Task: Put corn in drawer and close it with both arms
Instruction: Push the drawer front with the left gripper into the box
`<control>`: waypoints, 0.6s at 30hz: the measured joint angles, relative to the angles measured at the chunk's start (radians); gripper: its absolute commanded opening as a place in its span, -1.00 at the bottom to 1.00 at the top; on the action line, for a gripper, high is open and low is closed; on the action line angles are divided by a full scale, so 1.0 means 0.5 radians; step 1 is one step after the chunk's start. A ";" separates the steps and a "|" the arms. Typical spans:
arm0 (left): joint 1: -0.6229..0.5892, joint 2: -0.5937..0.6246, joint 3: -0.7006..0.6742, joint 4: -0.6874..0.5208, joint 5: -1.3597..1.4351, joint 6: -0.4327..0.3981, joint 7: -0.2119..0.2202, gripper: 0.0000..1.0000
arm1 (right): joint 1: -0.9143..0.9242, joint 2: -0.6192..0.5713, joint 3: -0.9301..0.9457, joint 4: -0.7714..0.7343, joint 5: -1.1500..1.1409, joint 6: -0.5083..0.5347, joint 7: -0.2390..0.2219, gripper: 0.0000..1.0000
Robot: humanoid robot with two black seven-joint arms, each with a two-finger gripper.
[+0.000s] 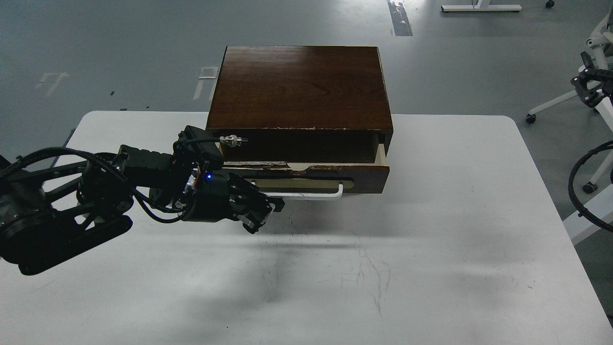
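The dark brown drawer (368, 179) stands a little way out of the cabinet (299, 86), its white bar handle (311, 195) facing me. The inside of the drawer is in shadow and no corn shows; the corn is hidden or out of view. My left gripper (267, 215) is low in front of the drawer's left end, just below the handle's left end, its two prongs apart and holding nothing. A small black pronged part (588, 86) at the far right edge looks like my right gripper, too small to read.
The cabinet sits at the back middle of the white table (431, 239). A black cable loop (574, 187) and white chair legs (555, 103) stand beyond the table's right edge. My left arm's cables (96, 191) lie over the table's left side.
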 measured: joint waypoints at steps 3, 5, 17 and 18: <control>-0.003 -0.006 -0.007 0.010 -0.003 0.000 0.003 -1.00 | -0.003 0.001 -0.001 0.001 0.000 0.000 0.001 1.00; -0.003 -0.020 -0.010 0.034 -0.006 0.000 0.008 -1.00 | -0.003 0.001 -0.001 0.003 0.000 0.000 0.001 1.00; -0.036 -0.098 -0.012 0.217 -0.061 0.000 0.005 -1.00 | -0.022 0.004 -0.001 0.012 0.000 0.000 0.008 1.00; -0.041 -0.100 -0.012 0.228 -0.061 0.000 0.005 -1.00 | -0.024 0.005 0.000 0.013 0.000 0.000 0.008 1.00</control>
